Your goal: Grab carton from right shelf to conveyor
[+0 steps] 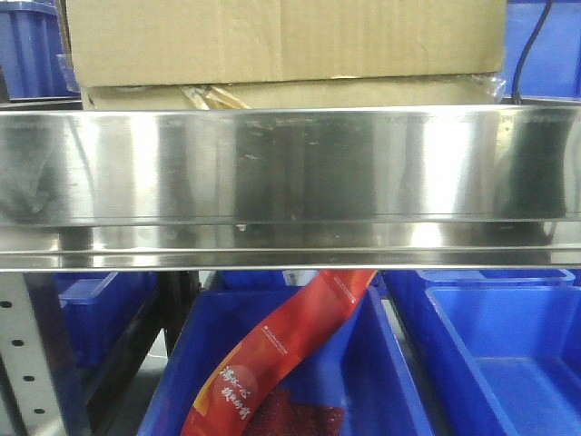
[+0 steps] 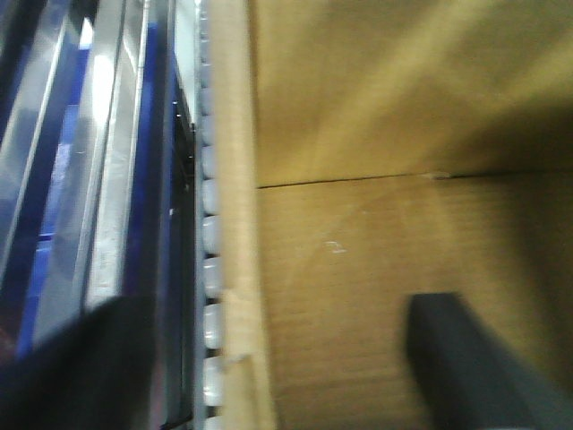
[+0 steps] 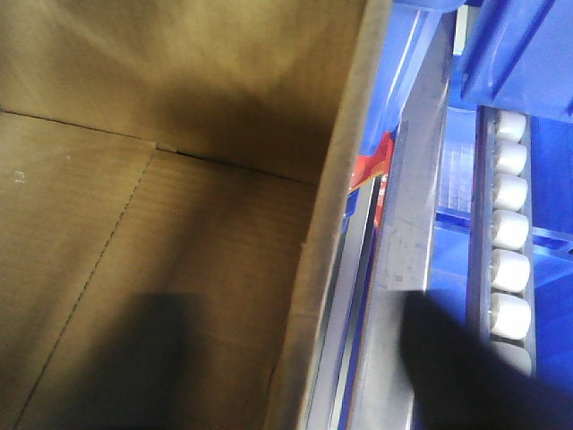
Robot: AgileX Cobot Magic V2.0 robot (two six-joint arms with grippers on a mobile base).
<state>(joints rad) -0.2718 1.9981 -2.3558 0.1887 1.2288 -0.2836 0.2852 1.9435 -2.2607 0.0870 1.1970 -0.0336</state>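
- Shelving rail [image 1: 290, 163] of polished steel runs across the front view from 9 to 3 o'clock, with a perforated upright [image 1: 27, 363] at 8 o'clock.
- Carton [image 1: 286, 41] of brown cardboard rests on the shelf above the rail at 12 o'clock. Both wrist views look into its open inside. A second cardboard layer lies under it, and I cannot tell whether that is another carton.
- Blue bins [image 1: 508, 363] stand below the rail, three counted in front, at 8, 6 and 4 o'clock. A long red packet strip [image 1: 290, 345] stands slanted in the middle one, with a darker red item beside it.
- Left fingers [image 2: 466, 367] number two and are spread wide. One is inside the carton at 5 o'clock and one outside at 7 o'clock. The carton wall [image 2: 240, 269] stands between them, touching neither.
- Right fingers [image 3: 457, 385] appear only as dark blurred shapes at 5 and 7 o'clock, either side of the carton's edge. I cannot tell how far apart they are or whether they grip.
- One row of white rollers [image 3: 510, 231] runs beside the carton in each wrist view.
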